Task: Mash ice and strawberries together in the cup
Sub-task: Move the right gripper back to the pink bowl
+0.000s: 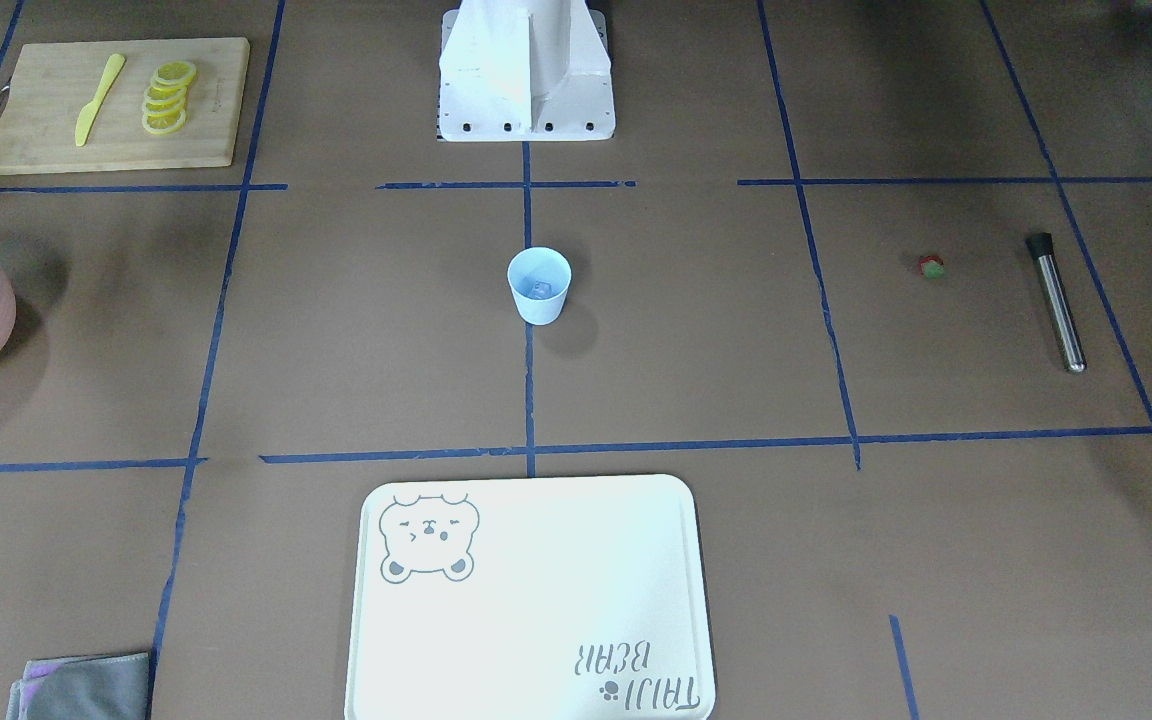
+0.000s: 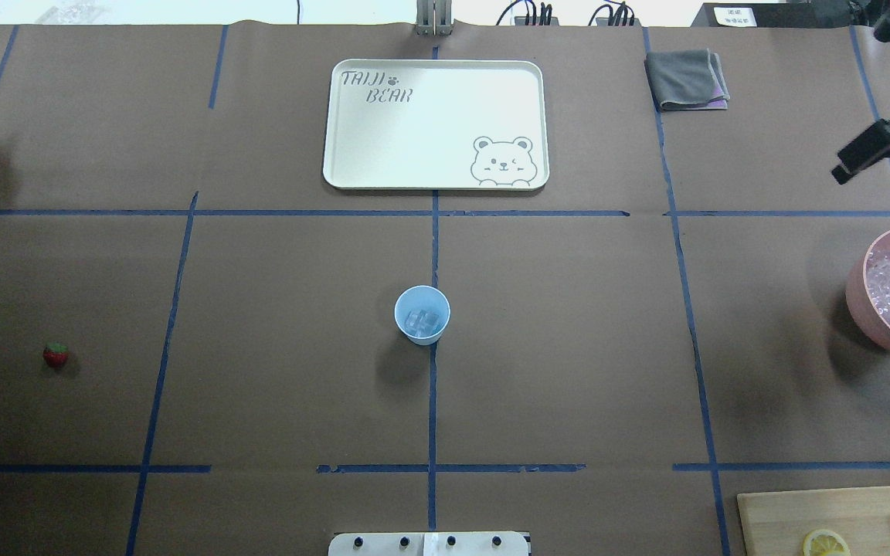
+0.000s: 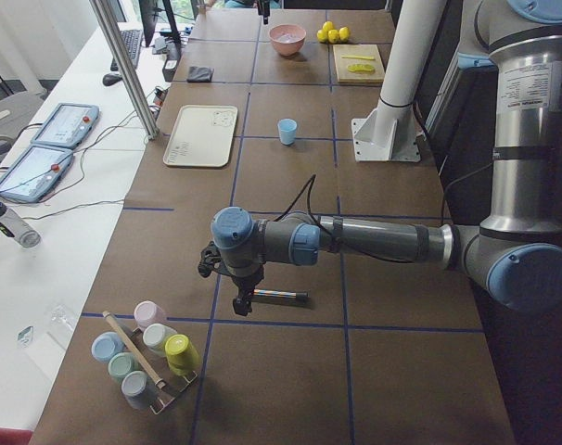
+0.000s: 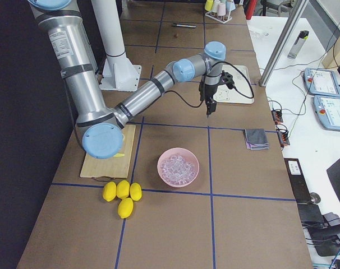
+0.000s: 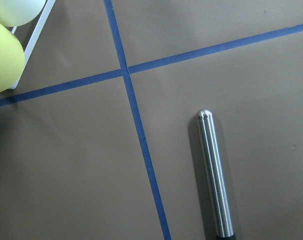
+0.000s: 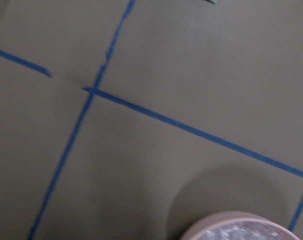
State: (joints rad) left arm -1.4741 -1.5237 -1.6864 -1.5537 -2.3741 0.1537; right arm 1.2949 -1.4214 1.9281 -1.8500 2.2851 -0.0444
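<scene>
While the pale blue cup [image 2: 422, 315] stood upright near the middle of the worktop [image 2: 568, 347], on a line of blue tape, clear ice [image 2: 422, 321] lay at its bottom. It may have been one cube or several, as the view was too coarse to count. The strawberry [image 2: 56, 354] lay on the bare worktop well off to the robot's left of the cup, outside it. A metal rod [image 1: 1056, 302] with a black end lay near the strawberry but apart from it.

The left end effector [image 3: 243, 306] hung pointing down just beside that rod. It showed only from the side, so I could not tell whether its fingers were spread or pressed together. The left wrist view caught the rod's rounded tip next to a crossing of tape lines.

The right end effector [image 4: 209, 111] hovered over the worktop near a pink bowl [image 2: 858, 297] heaped with ice cubes, holding nothing that showed. I could not tell how its fingers stood either.

A white tray [image 2: 329, 123] printed with a bear lay beyond the cup, with a folded grey cloth [image 2: 684, 77] beside it. Lemon slices [image 1: 168, 97] and a yellow knife [image 1: 99, 98] rested on a wooden board [image 1: 36, 150].
</scene>
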